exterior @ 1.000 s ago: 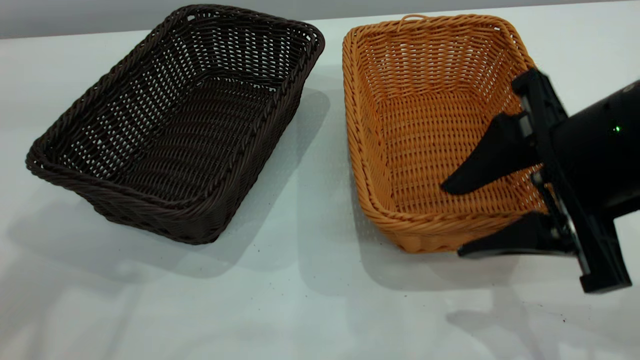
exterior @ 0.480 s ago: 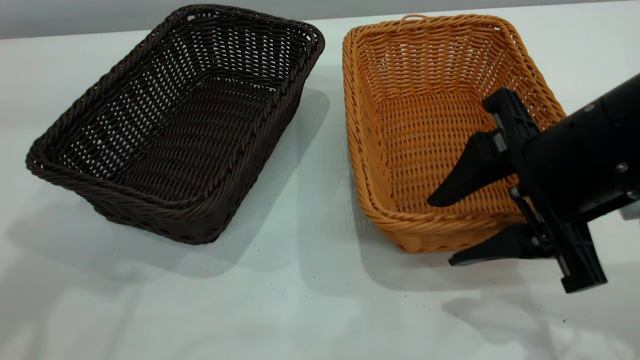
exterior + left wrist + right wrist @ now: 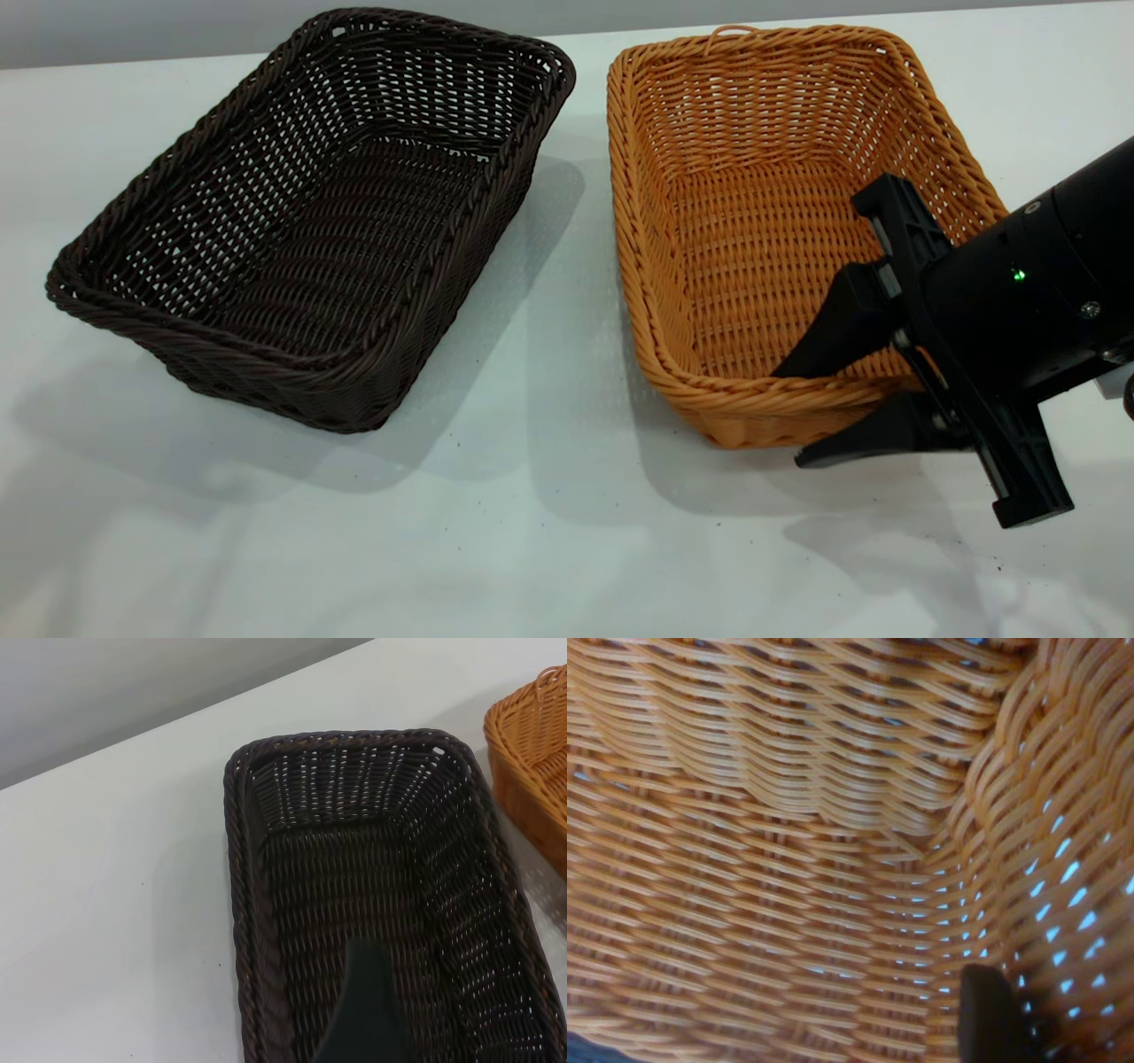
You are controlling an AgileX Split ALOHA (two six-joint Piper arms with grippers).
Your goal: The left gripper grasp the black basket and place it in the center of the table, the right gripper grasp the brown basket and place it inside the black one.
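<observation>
The black basket (image 3: 310,221) stands on the white table (image 3: 532,532) at the left, and the brown basket (image 3: 762,204) stands beside it at the right. My right gripper (image 3: 788,416) is open and straddles the brown basket's near short wall by its right corner, with one finger (image 3: 833,332) inside and the other (image 3: 868,434) outside. The right wrist view shows the orange weave (image 3: 788,859) close up and one fingertip (image 3: 988,1014). The left gripper is out of the exterior view. In the left wrist view, one of its fingers (image 3: 363,1010) hangs over the black basket (image 3: 354,859), apart from it.
A gap of bare table (image 3: 576,266) lies between the two baskets. The table's far edge (image 3: 106,60) runs just behind them. A corner of the brown basket (image 3: 532,753) shows in the left wrist view.
My right gripper has moved down and left over the brown basket's near wall. Its upper finger now dips inside behind the rim. The baskets have not moved.
</observation>
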